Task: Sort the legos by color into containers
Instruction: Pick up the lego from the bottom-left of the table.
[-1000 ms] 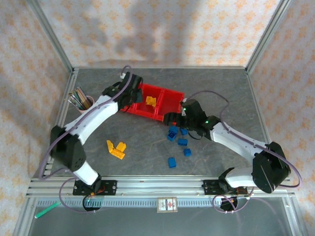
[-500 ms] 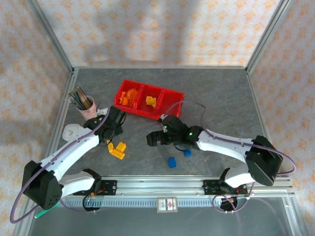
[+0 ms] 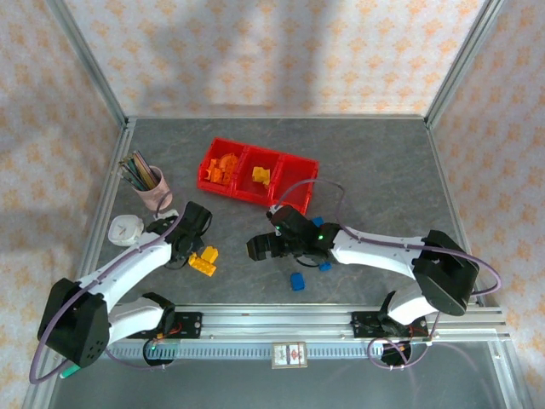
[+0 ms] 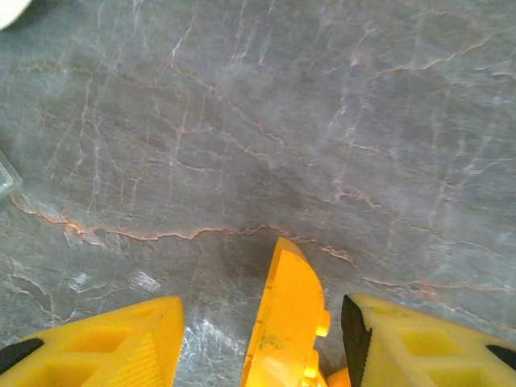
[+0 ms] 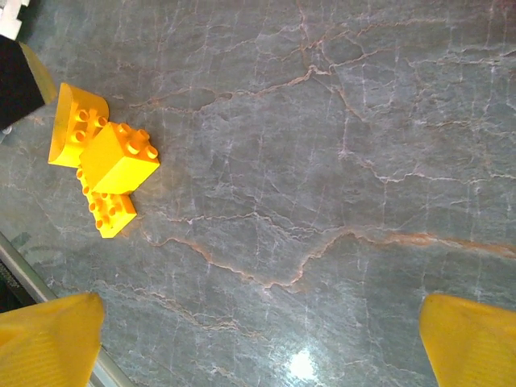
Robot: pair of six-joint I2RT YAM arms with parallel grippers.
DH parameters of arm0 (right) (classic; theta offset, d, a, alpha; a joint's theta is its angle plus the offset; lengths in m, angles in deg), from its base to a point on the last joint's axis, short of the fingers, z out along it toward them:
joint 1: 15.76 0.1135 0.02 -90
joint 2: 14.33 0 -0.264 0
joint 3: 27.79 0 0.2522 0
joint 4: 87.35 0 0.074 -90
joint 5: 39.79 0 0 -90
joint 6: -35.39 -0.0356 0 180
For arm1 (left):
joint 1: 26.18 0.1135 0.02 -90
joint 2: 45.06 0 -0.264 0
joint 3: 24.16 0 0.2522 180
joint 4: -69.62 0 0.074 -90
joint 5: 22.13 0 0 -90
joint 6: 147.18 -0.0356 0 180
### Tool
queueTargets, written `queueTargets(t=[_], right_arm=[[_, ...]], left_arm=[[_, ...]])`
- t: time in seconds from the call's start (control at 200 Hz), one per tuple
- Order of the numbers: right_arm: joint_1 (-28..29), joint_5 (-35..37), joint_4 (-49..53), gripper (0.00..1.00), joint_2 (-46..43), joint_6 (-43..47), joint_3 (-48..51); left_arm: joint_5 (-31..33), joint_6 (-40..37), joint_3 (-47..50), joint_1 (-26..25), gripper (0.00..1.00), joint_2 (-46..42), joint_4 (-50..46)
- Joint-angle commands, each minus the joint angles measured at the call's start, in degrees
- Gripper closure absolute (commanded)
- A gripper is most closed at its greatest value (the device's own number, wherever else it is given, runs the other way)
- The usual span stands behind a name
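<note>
The left claw (image 4: 260, 318) is spread wide over the bench (image 4: 242, 121), and a yellow arch brick (image 4: 289, 318) stands right between its fingers (image 4: 121, 347), not pinched, with a gap showing on either side. From above, that left claw (image 3: 189, 237) sits on the near side of the red containers (image 3: 294, 181), off their left end, with the yellow legos (image 3: 203, 261) just beside it. The right claw (image 3: 257, 247) hovers nearer than the containers' middle bin. Its wrist camera has the right claw (image 5: 258, 340) spread wide over bare bench, the yellow legos (image 5: 105, 165) well off to one side. Orange legos (image 3: 223, 167) lie in the containers' left bin and a yellow piece (image 3: 261, 175) in the middle. Blue legos (image 3: 297, 280) lie loose on the near side of the containers.
</note>
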Motion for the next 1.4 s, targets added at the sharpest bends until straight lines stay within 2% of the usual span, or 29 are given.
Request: queueTargets(t=[0.0, 0.29, 0.766, 0.871, 1.141, 1.281, 1.396], right_arm=[[0.3, 2.3, -0.3, 0.0, -0.3, -0.5, -1.2], [0.3, 2.6, -0.3, 0.01, -0.2, -0.7, -0.9], [0.3, 3.0, -0.5, 0.0, 1.1, -1.2, -2.5], [0.2, 3.2, 0.0, 0.0, 1.0, -1.3, -2.9], [-4.2, 1.1, -0.1, 0.0, -3.5, -2.3, -1.6], [-9.0, 1.0, 1.3, 0.0, -6.8, -2.2, -1.0], [-13.5, 1.4, 2.5, 0.0, -9.0, -3.1, -0.2]], left_arm=[[-1.8, 1.2, 2.1, 1.0, 0.43, 1.1, 5.4], [-4.2, -0.1, 4.7, 1.3, 0.48, 3.4, 11.1], [-5.0, -1.1, 4.8, 1.3, 0.73, 4.3, 11.7], [-4.3, -1.6, 3.4, 1.3, 0.76, 3.4, 10.3], [0.2, -4.5, -6.9, 1.2, 0.78, 0.5, 5.0], [-0.8, -7.5, -15.1, 0.5, 0.79, 2.7, 5.9], [-3.3, -11.1, -22.4, -2.0, 0.79, 7.4, 9.3]])
